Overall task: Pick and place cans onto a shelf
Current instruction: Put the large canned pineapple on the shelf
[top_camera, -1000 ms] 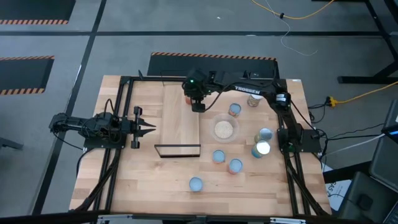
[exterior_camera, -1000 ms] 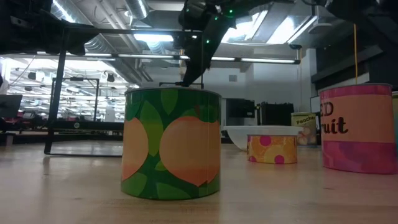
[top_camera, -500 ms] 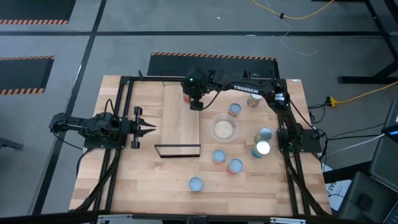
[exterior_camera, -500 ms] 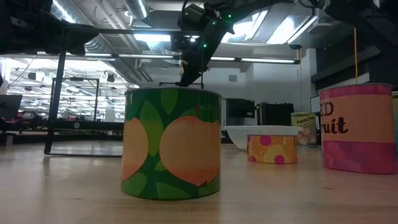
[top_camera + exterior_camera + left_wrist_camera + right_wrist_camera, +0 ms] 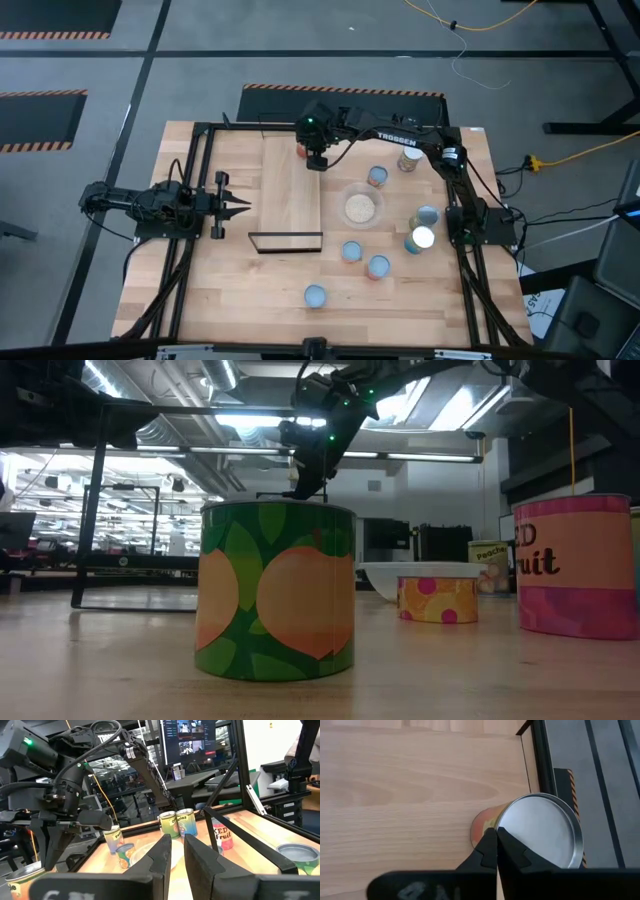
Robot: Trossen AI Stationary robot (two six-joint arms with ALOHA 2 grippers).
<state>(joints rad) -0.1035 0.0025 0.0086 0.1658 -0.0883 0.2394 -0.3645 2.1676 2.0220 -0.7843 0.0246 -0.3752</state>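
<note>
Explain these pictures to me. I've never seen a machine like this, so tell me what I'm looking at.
This is a robot with two dark arms, each ending in a two-finger gripper. One picture looks down from overhead, one looks across the wooden table at table height, and one comes from a camera on each wrist. On the table are a long light-wood shelf, a clear bowl and several loose cans. The right gripper is shut and empty, above a silver-topped can standing at the shelf's far end. The left gripper waits at the table's left side, slightly parted and holding nothing.
</note>
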